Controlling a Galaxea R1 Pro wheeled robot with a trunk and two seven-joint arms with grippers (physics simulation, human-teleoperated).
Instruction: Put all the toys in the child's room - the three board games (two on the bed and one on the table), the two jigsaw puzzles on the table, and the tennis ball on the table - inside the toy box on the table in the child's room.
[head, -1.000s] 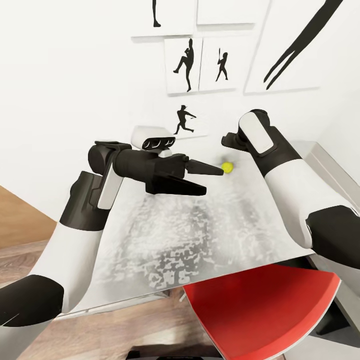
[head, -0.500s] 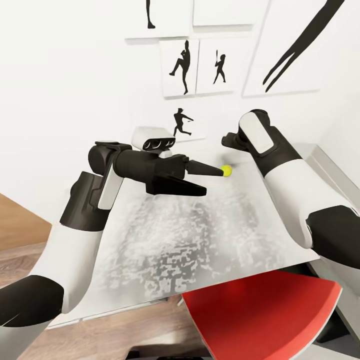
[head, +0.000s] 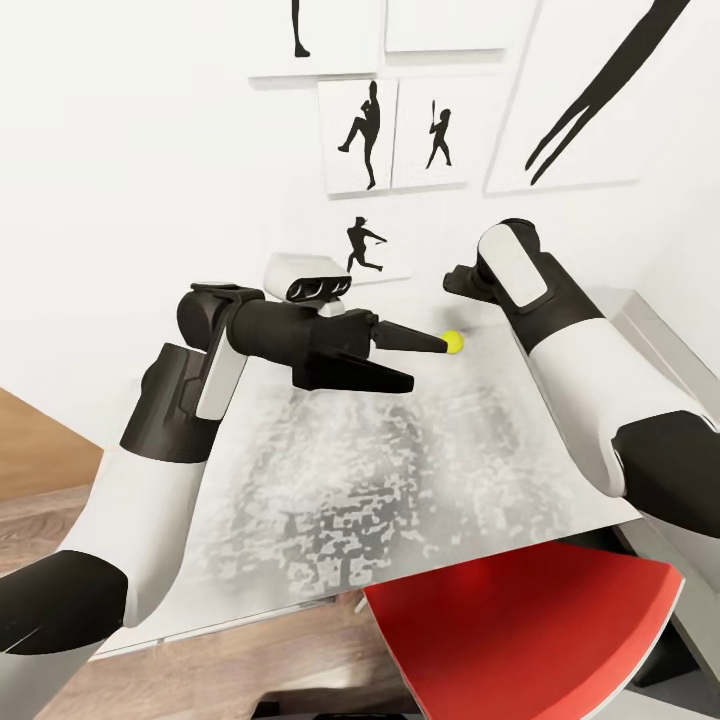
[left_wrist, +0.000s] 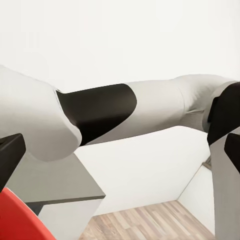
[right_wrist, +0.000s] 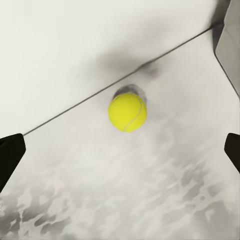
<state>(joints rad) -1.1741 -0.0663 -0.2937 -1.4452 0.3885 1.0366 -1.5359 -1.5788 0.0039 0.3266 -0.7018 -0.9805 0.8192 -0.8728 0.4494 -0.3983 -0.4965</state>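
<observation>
Step in hand: approach to the tennis ball, judged from the right wrist view, where the ball sits centred between the 2 dark fingertips at the frame's edges.
Tennis ball: resting on the table, near the far edge where the pale mottled top meets the white wall; a small shadow lies beside it.
Right gripper: fingers spread wide and empty, 1 fingertip at each side of the wrist view, well apart from the ball. In the head view the right arm bends over the table's right side with its wrist turned toward the ball.
Left gripper: fingers parted and holding nothing, stretched across the table; 1 finger's tip only lines up with the ball in the head view, held above the table and not touching it.
Next move: likely lowering the right gripper until the fingers straddle the ball, then closing on it. A round ball may roll off at a light nudge, so a straight, centred descent seems wise.
In the way: nothing lies close to the ball in the right wrist view; the wall right behind leaves little room.
Other things: a red chair tucked under the table's near edge; black baseball-player silhouettes on the wall; wood plank floor at the left.
Task progress: the ball is not yet grasped.
</observation>
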